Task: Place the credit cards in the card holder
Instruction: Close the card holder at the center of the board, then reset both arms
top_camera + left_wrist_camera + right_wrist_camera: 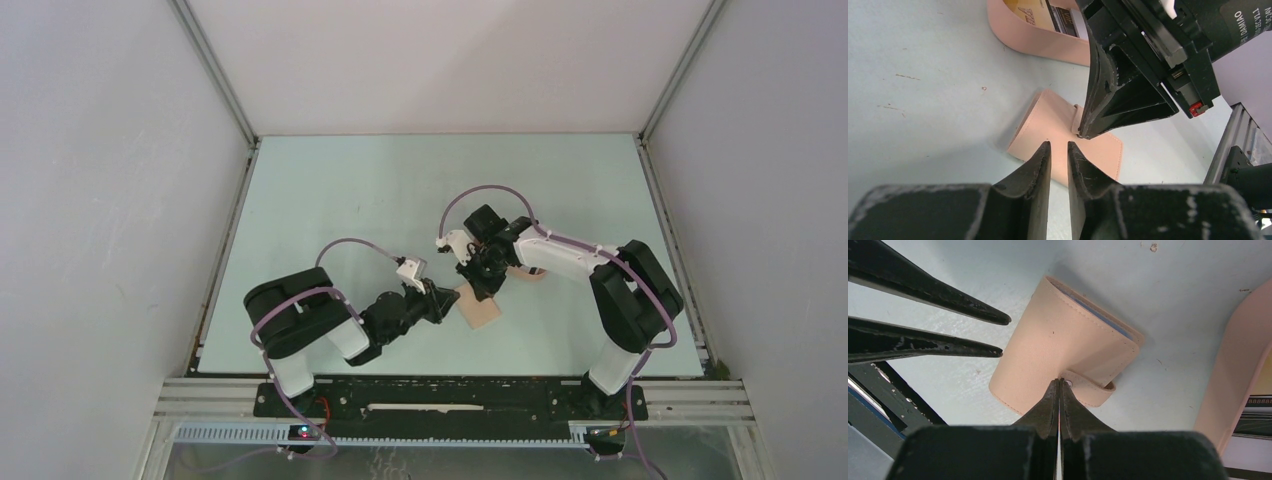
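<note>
The tan card holder [482, 312] lies folded shut on the table between the two arms. It also shows in the left wrist view [1045, 127] and the right wrist view [1063, 340], where a thin blue edge [1100, 316] peeks out of its fold. My right gripper [1060, 381] is shut, its tips touching the snap tab [1093, 390]. My left gripper [1059, 145] is open by a narrow gap and empty, over the holder's near edge. Credit cards [1035, 12] lie in the peach tray [1043, 45].
The peach oval tray [530, 275] stands just right of and behind the holder, partly under the right arm. Its rim shows at the right of the right wrist view [1233, 375]. The enclosure walls stand around the table.
</note>
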You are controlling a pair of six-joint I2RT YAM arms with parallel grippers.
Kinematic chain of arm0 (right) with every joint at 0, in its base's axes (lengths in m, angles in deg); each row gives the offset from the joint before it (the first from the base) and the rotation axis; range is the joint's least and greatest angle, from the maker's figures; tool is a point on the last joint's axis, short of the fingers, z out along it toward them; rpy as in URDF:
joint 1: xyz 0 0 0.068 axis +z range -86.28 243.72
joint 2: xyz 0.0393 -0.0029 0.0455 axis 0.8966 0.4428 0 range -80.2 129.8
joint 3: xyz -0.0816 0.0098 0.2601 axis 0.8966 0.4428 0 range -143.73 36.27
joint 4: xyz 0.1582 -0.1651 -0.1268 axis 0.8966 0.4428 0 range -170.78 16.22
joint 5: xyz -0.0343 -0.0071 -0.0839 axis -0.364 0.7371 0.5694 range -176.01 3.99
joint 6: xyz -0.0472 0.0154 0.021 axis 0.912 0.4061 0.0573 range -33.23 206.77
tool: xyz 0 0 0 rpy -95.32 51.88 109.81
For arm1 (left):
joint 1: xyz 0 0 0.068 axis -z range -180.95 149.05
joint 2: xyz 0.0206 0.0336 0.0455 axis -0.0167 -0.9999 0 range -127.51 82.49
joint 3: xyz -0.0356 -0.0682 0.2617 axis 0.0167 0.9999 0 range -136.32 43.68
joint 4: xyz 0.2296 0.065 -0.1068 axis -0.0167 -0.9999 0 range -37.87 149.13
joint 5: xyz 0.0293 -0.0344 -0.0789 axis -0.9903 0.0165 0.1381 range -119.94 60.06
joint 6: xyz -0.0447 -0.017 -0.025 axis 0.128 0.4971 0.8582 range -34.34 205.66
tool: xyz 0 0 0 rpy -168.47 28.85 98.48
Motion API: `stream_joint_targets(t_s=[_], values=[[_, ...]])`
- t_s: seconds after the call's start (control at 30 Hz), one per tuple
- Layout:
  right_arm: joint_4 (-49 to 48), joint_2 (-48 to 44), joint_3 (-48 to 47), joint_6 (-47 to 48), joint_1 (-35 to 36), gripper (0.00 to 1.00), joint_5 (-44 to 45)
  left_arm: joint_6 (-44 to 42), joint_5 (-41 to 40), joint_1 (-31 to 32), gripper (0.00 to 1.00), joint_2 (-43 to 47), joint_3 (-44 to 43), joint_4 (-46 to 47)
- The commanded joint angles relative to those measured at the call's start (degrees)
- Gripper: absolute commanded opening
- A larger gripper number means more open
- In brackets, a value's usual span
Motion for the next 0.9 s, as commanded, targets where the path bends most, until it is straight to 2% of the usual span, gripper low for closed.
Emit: stream_joint_targets(t_s=[0.0,0.6,0.67,0.73,0.83,0.87], values=[[-0.16,3.41,1.23,-0.06,0.83,0.00,2.34,0.61,-1.53,-0.41,0.22,0.63,1.89,4.77],[0.89,6.11,2.76,0.12,1.46,0.01,2.46,0.15,-2.83,-0.55,0.22,2.38,3.94,5.99],[1.02,4.19,2.01,0.15,0.65,0.22,1.15,-0.49,-1.97,-0.63,0.23,2.96,4.14,6.12],[1.07,0.96,1.24,0.53,-0.47,0.38,-0.68,-1.31,-1.25,-0.63,0.26,4.61,4.87,6.20],[0.98,-5.16,0.91,1.58,-2.22,0.57,-2.71,-2.91,-0.53,-0.79,0.33,8.94,6.54,5.42],[1.06,-7.18,0.91,2.03,-3.01,0.60,-3.17,-3.23,-0.15,-0.81,0.37,10.84,6.86,4.52]])
